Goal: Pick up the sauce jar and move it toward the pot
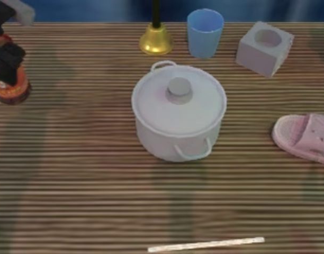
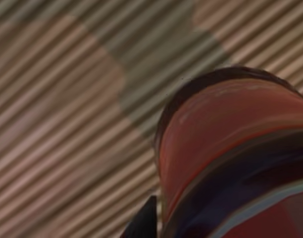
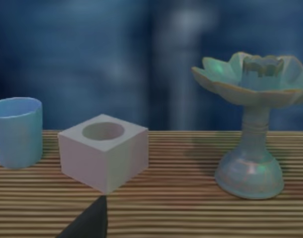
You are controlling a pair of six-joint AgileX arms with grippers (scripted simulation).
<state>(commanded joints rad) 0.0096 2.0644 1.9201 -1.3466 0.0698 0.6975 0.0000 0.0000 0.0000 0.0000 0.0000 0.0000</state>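
Note:
The sauce jar [image 1: 11, 91], with an orange-red label and dark contents, stands at the table's far left edge. My left gripper [image 1: 6, 61] is down over its top and shut on it. In the left wrist view the sauce jar [image 2: 230, 153] is at the right of the picture, with one dark finger [image 2: 144, 225] pressed against its side. The pot [image 1: 179, 112], pale grey-white with a flat lid, round knob and two loop handles, sits in the middle of the table, well to the jar's right. My right arm is out of the top view; one of its fingers [image 3: 92, 220] shows, holding nothing.
Along the back edge stand a gold bell [image 1: 155, 39], a light blue cup [image 1: 205, 33] and a grey cube with a round hollow [image 1: 264, 47]. A pink slipper [image 1: 305, 136] lies at the right edge. A pale stick [image 1: 206, 244] lies at the front. A green pedestal dish [image 3: 250, 124] stands beside the cube.

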